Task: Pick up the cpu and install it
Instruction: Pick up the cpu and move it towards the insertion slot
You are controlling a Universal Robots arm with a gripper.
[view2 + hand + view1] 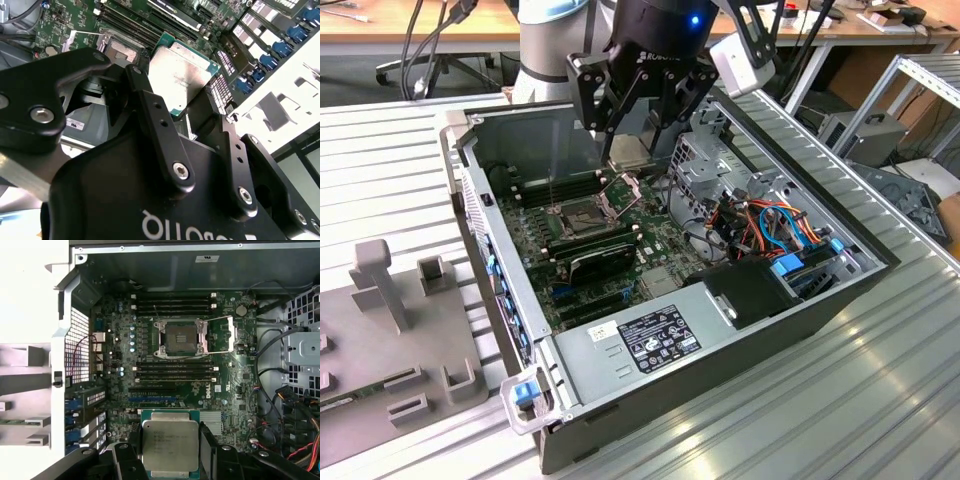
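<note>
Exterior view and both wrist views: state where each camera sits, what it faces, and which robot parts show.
Exterior view: off the arm, looking down into the open case; arm, hand show.
First wrist view: on the arm, facing the green board; fingers show.
Second wrist view: on the arm, behind the hand.
Both wrist views share the held chip.

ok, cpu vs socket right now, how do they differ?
The cpu shows a pale silver metal face; the socket is a dark recess. The cpu is clamped in the tool, up off the motherboard; the socket sits fixed on it. The socket is empty, with its metal frame hinged open; the cpu is not yet seated. Both are square.
</note>
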